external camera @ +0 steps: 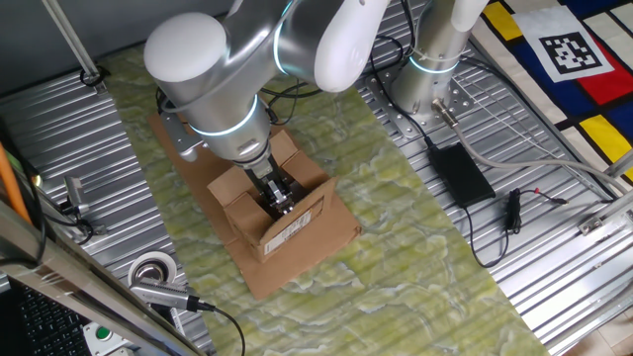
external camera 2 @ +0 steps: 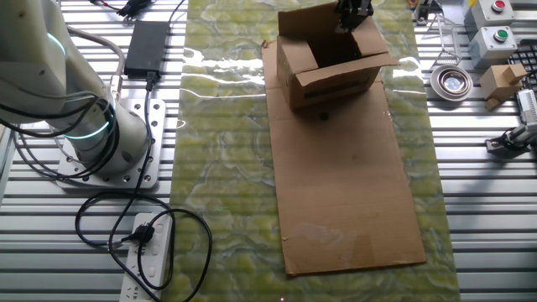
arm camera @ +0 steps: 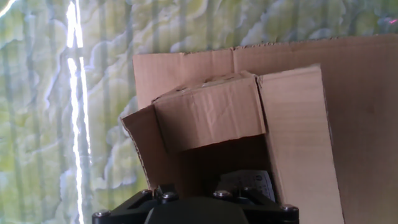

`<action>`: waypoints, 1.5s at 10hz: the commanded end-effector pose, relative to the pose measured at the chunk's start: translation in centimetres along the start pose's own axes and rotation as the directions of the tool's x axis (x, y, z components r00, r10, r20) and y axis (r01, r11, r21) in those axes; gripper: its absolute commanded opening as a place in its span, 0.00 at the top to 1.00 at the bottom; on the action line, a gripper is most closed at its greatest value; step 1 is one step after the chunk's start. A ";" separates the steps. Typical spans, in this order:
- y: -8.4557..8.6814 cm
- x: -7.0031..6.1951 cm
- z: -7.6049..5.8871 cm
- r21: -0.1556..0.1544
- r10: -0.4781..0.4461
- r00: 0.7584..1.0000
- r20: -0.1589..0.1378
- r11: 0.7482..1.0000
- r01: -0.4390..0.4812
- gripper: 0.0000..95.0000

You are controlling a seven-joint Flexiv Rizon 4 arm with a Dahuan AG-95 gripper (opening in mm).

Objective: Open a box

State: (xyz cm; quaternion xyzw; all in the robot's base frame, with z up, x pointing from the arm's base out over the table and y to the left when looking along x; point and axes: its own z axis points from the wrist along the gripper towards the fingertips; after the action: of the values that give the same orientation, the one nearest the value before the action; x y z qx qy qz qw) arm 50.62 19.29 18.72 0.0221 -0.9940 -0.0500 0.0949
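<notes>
1. The counter under me is ribbed metal, and a long green-and-yellow marbled mat runs down its middle.
2. My arm bends over the mat from its round base, which is bolted to the counter beside the mat.
3. A large flat cardboard sheet lies on the mat, one end under the box and the rest stretching away bare.
4. The box stands on the far end of that sheet in the other fixed view. Its top is open: flaps stand up or fold outward, and the inside is dark. A white barcode label shows on one side wall in one fixed view.
5. A black power brick lies on the counter near my base, its cable trailing off; a white power strip lies on the counter further along.
6. A tape roll sits on the counter beyond the mat's edge, well apart from the box.
7. My claw hovers just above the box's open top, at the rim between the raised flaps. The hand view shows only the dark housing at the bottom edge, so I cannot tell whether the fingers are parted or closed.
</notes>
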 end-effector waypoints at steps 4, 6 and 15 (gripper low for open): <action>0.0 0.0 0.0 0.016 -0.056 0.998 -0.002 0.998 0.056 0.60; 0.0 0.0 0.0 0.017 -0.089 0.996 -0.004 0.996 0.090 0.60; 0.0 0.0 0.0 0.014 -0.121 0.993 -0.005 0.993 0.121 0.60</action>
State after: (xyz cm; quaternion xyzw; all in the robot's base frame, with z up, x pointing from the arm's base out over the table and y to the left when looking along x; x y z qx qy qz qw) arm 50.68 19.33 18.69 0.0838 -0.9909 -0.0493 0.0933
